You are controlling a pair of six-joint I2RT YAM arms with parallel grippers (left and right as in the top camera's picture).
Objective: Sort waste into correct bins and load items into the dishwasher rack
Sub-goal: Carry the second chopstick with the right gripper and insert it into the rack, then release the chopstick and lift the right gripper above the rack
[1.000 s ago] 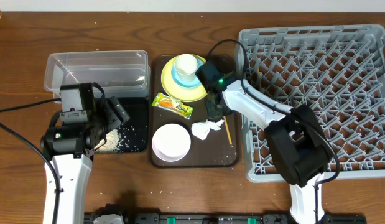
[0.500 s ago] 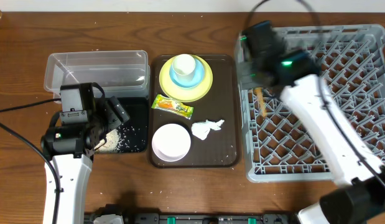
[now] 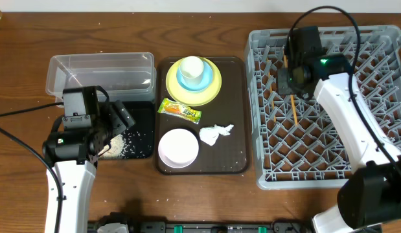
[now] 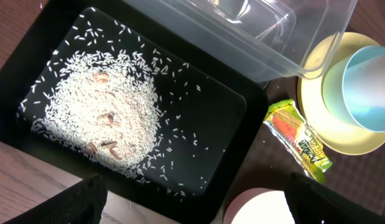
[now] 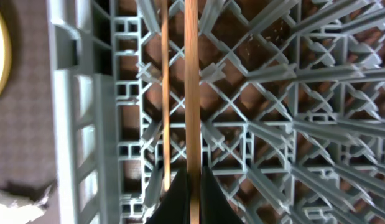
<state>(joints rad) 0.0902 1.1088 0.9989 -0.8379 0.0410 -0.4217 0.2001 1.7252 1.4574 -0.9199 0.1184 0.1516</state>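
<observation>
Swung off the brown serving tray (image 3: 236, 150), my right fingers (image 5: 175, 202) now hang over the upper left part of the dishwasher rack (image 3: 265, 175), further into the grid than half a second ago. They are pressed together on one chopstick (image 5: 191, 93). One stick runs straight up the frame from between the pads, and the other lies just to its left. That second one is not pinched; it lies in the rack. From overhead the held chopstick points down the frame over the grey pegs, and I cannot tell if its tip touches the rack.

My left fingers (image 4: 80, 202) have not shifted. They stand wide apart, holding nothing, above the black tray (image 4: 204, 130) at centre left. The rice scraps (image 4: 99, 124) lie heaped in the tray's left half. The clear tub (image 3: 100, 71) sits just above that tray.

On the brown serving tray, the white cup (image 3: 194, 66) stands in the light blue bowl (image 3: 186, 81) on the yellow plate (image 3: 210, 90). Below them lie the snack wrapper (image 3: 179, 110), the tissue (image 3: 215, 133) and the white-pinkish bowl (image 3: 179, 147). All of this rests on the wooden surface (image 3: 200, 26).
</observation>
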